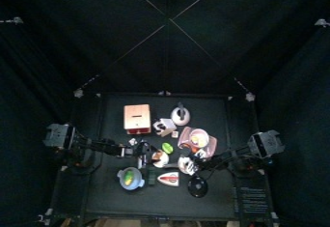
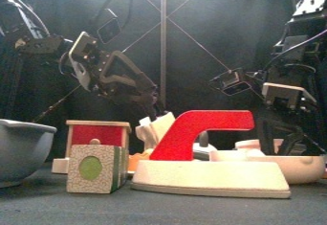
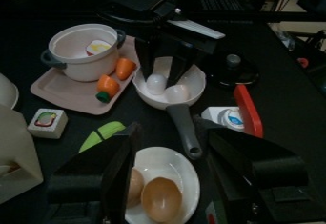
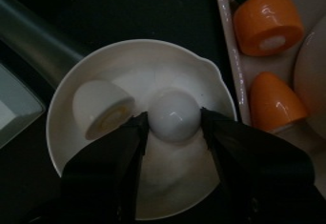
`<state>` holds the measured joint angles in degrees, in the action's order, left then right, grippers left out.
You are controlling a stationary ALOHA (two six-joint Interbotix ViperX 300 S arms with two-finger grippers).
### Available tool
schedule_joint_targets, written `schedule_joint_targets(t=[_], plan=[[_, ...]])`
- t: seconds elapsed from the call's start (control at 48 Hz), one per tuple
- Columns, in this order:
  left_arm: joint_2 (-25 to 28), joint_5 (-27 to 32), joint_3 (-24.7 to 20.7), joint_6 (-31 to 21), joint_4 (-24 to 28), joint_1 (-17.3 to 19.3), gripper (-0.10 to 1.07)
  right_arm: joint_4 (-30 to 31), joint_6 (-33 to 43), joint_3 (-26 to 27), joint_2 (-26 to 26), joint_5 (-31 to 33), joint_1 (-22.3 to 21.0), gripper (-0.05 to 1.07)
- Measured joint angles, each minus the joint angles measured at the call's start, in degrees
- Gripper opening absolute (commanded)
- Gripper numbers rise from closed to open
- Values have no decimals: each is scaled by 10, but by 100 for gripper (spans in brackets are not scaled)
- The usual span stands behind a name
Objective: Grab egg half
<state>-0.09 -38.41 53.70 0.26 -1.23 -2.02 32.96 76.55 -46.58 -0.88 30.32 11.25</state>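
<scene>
White plastic fills the right wrist view: a pan (image 4: 133, 123) with two egg halves in it, and the right gripper (image 4: 173, 142) poised straight over them. Its black jaws stand apart with one egg half (image 4: 173, 113), the rounded white one, sitting between their tips; the frames do not show whether the tips touch it yet, and nothing is lifted. The other half (image 4: 99, 109), yolk edge showing, lies just beside the jaw on that side, so it sits close to the closing path. Two orange carrot pieces (image 4: 270, 23) lie outside the pan, beyond the opposite jaw.

The step in hand looks like the final approach before the pinch. The next move calls for the jaws to settle a little lower around the rounded half and close gently on its sides, since a smooth dome may squirt out, and to avoid nudging the neighbouring half.

The left gripper (image 3: 173, 185) hangs wide open and empty above a plate (image 3: 163, 185) holding a brown egg (image 3: 160, 198), close to the pan.
</scene>
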Motion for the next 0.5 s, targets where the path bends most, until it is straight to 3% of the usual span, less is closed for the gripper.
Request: schedule_joint_targets(t=[0.188,0.396,0.5], plan=[[1,0,1,0,0,0,86,-1,0,3,-4,-1,-5,78],[0,0,1,0,0,1,86,1,0,6,-5,-1,-7,63],[1,0,1,0,0,1,86,1,0,7,-5,-1,-7,62]])
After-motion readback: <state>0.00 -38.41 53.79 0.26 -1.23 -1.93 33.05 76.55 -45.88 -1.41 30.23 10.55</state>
